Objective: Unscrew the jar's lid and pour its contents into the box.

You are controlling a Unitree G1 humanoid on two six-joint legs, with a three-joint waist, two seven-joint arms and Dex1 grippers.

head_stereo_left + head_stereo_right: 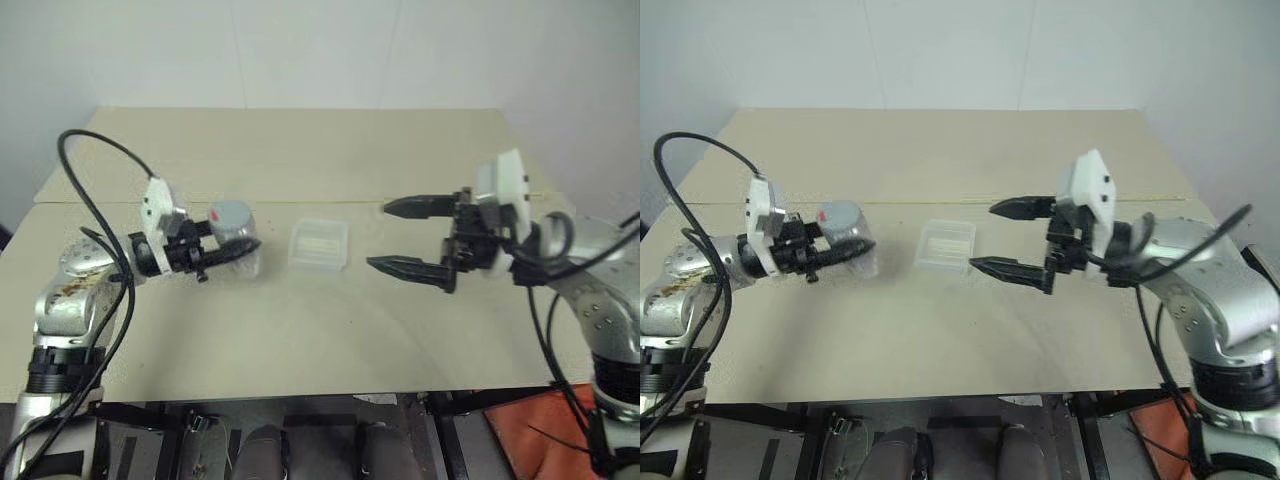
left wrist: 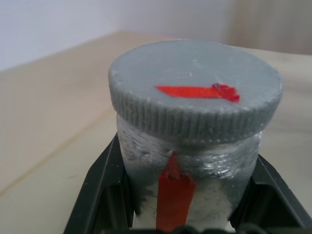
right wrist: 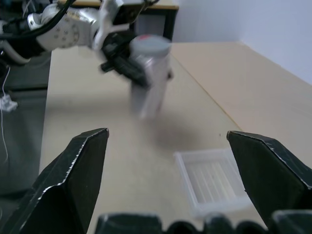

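A: The right gripper (image 1: 995, 240) gapes wide just past the box (image 1: 945, 246); the left gripper (image 1: 222, 247) clamps the jar (image 1: 238, 250), lid (image 1: 230, 213) on.

B: Risk: twisting that lid may spin the jar loose.

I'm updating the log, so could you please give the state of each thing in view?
jar: held off the table, lid on
lid: screwed on the jar
box: on the table, upright
left pincer: shut on the jar
right pincer: open, holding nothing
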